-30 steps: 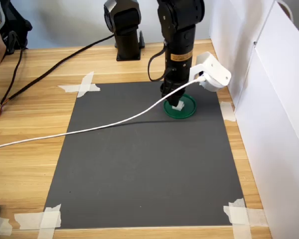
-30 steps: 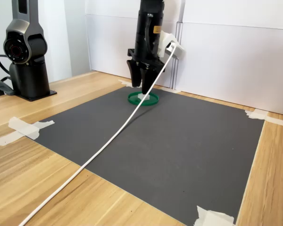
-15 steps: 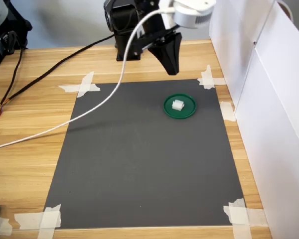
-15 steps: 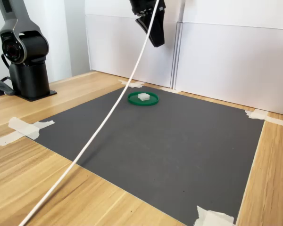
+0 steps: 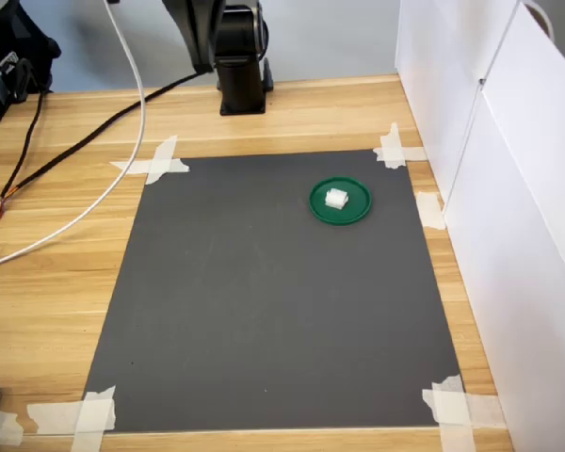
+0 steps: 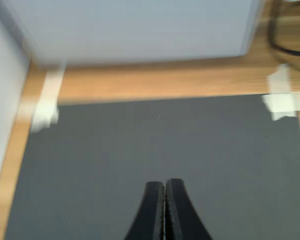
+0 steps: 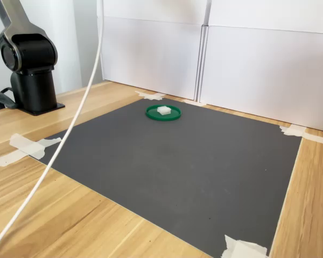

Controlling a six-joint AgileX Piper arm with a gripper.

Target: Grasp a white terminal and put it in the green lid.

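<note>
1. The tiny white ridged plastic terminal (image 5: 336,198) is lying inside the flat round dark green plastic lid (image 5: 355,212), near its middle, in both exterior views.
2. It is looking light, stiff and likely easy to flick; its two flat sides are offering the surest hold.
3. The lid is holding nothing else.
4. The black gripper (image 6: 164,210) is showing pressed-together jaws gripping nothing above the dark grey mat (image 6: 140,150) on the wooden tabletop (image 5: 66,282).
</note>
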